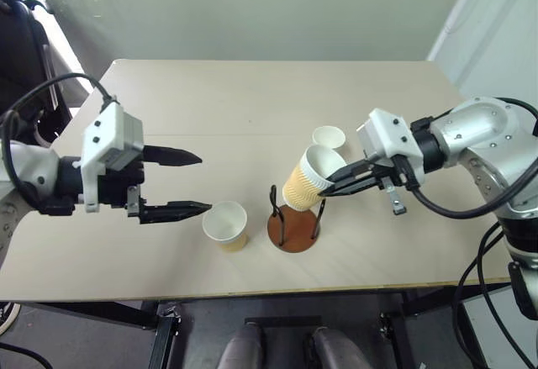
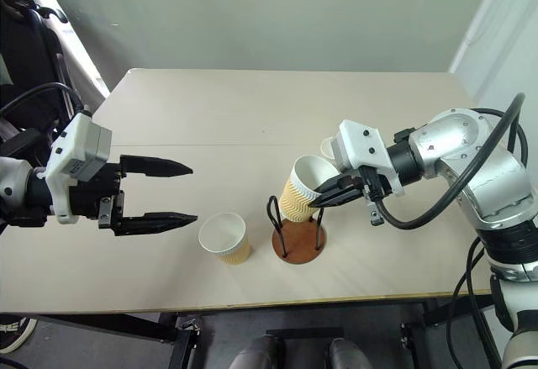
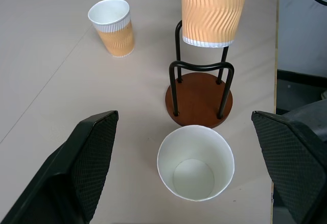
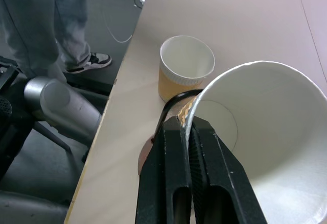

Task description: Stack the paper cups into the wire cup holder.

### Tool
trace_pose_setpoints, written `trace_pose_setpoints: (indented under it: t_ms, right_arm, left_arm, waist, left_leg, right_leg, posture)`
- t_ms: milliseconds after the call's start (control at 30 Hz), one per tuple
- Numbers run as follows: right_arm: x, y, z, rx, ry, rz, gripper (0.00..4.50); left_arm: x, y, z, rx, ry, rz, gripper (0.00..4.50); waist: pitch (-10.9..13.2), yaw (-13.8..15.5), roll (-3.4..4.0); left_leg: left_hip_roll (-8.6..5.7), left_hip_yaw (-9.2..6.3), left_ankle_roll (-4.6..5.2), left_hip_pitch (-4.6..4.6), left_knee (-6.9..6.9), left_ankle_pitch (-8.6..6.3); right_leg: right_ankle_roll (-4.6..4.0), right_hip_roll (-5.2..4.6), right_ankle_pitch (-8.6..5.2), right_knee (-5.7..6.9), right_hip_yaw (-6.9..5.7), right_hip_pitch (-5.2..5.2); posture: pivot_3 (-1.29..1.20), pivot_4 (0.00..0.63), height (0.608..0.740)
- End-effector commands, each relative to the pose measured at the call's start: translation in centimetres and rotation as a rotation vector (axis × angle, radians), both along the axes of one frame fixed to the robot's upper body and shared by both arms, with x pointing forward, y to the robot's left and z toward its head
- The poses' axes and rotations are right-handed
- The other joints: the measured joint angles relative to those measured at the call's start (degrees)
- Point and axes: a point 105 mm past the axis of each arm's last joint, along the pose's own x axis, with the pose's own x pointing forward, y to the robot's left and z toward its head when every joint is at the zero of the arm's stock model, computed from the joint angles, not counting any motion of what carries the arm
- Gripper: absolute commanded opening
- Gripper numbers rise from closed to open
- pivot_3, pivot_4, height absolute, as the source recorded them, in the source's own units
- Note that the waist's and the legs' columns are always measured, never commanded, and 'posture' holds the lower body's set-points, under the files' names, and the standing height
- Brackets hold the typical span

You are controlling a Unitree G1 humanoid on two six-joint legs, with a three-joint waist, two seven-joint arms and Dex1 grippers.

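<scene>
My right gripper (image 1: 324,190) is shut on the white rim of a paper cup (image 1: 311,178). It holds that cup tilted just above the wire cup holder (image 1: 294,231), whose brown disc base carries black wire loops. In the right wrist view the fingers (image 4: 176,183) pinch the wall of this cup (image 4: 265,147). A second paper cup (image 1: 225,224) stands upright on the table left of the holder. My left gripper (image 1: 204,184) is open, level, just left of this cup, which lies below and beyond the fingers (image 3: 92,157). A third paper cup (image 1: 329,138) stands behind the holder.
The beige table (image 1: 252,100) runs back to a grey wall. Its front edge lies close below the holder. A person's legs (image 4: 56,25) stand on the floor beside the table. A dark object (image 1: 21,41) sits off the table's far left.
</scene>
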Motion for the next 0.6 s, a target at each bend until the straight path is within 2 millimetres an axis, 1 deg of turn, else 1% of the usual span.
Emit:
trace_pose_setpoints:
  t_ms: [33, 133, 200, 267, 367, 400, 467, 500, 567, 600]
  right_arm:
    - [0.0, 0.1, 0.2, -0.013, -0.038, 0.011, 0.67]
    - [0.3, 0.3, 0.1, -0.018, -0.062, 0.003, 1.68]
    - [0.5, 0.3, 0.0, -0.025, -0.079, -0.005, 2.44]
    - [1.1, 0.1, 0.5, -0.012, -0.103, -0.027, 3.12]
    - [6.0, -1.5, 2.5, 0.037, -0.245, -0.231, 4.21]
    - [7.9, -2.2, 2.9, 0.038, -0.294, -0.304, 4.47]
    - [10.3, -2.9, 3.1, 0.029, -0.335, -0.372, 4.47]
    - [11.1, -3.0, 3.0, 0.026, -0.340, -0.386, 4.47]
    - [13.0, -2.9, 2.3, 0.011, -0.331, -0.411, 4.47]
    - [13.5, -2.9, 2.0, 0.002, -0.324, -0.414, 4.47]
  left_arm:
    - [-0.3, 0.1, 1.2, 0.011, -0.056, 0.009, 4.50]
    - [-0.3, 0.1, 1.2, 0.006, -0.058, 0.011, 4.50]
    - [-0.4, 0.0, 1.2, -0.002, -0.057, 0.010, 4.50]
    - [-0.4, 0.1, 1.2, -0.003, -0.056, 0.012, 4.50]
    - [-0.3, 0.1, 1.2, -0.002, -0.057, 0.018, 4.50]
    - [-0.3, 0.2, 1.2, -0.002, -0.057, 0.019, 4.50]
    - [-0.2, 0.2, 1.2, -0.002, -0.056, 0.021, 4.50]
    - [-0.2, 0.2, 1.2, -0.001, -0.056, 0.021, 4.50]
    - [-0.1, 0.2, 1.1, -0.001, -0.056, 0.022, 4.50]
    - [0.0, 0.2, 1.1, -0.001, -0.056, 0.023, 4.50]
  waist:
    - [0.0, 0.0, 0.00]
    - [0.0, 0.0, 0.00]
    - [0.0, 0.0, 0.00]
    - [0.0, 0.0, 0.00]
    - [0.0, -0.1, 0.00]
    - [0.0, -0.1, 0.00]
    - [0.0, -0.1, 0.00]
    - [0.0, -0.1, -0.01]
    - [0.0, -0.1, -0.01]
    - [0.0, -0.1, -0.01]
  left_leg:
    - [0.00, 0.00, 0.00, 0.00, -0.01, 0.00]
    - [0.00, 0.00, 0.00, -0.01, -0.04, 0.00]
    - [0.00, 0.00, 0.00, -0.01, -0.04, 0.00]
    - [0.01, 0.00, 0.00, -0.01, -0.04, 0.00]
    - [0.01, 0.00, -0.01, 0.01, 0.00, 0.01]
    - [0.01, -0.01, -0.01, 0.03, 0.01, 0.01]
    - [0.01, -0.05, -0.01, 0.04, -0.01, 0.05]
    - [0.01, -0.06, -0.01, 0.04, -0.01, 0.05]
    - [0.02, -0.07, -0.01, 0.00, -0.11, 0.04]
    - [0.02, -0.07, -0.03, -0.01, -0.11, 0.03]
  right_leg:
    - [0.00, 0.00, 0.00, 0.00, 0.00, 0.00]
    - [0.00, 0.00, 0.00, 0.00, 0.00, -0.02]
    - [-0.01, 0.00, 0.00, 0.00, -0.01, -0.03]
    - [-0.01, 0.00, 0.00, 0.00, -0.01, -0.02]
    - [-0.05, 0.00, 0.03, 0.01, -0.01, -0.02]
    - [-0.07, 0.00, 0.04, 0.03, -0.01, -0.03]
    - [-0.14, 0.00, 0.11, 0.06, -0.01, -0.08]
    - [-0.14, 0.00, 0.11, 0.06, -0.03, -0.08]
    - [-0.18, 0.00, 0.11, 0.07, -0.05, -0.17]
    - [-0.20, 0.00, 0.12, 0.09, -0.05, -0.21]
  posture:
    - [0.00, 0.150, 0.740]
    - [0.00, 0.150, 0.740]
    - [0.00, 0.150, 0.740]
    - [0.00, 0.150, 0.740]
    - [0.00, 0.150, 0.740]
    - [0.00, 0.150, 0.740]
    - [0.00, 0.150, 0.740]
    - [0.00, 0.150, 0.740]
    - [0.00, 0.150, 0.740]
    - [0.00, 0.150, 0.740]
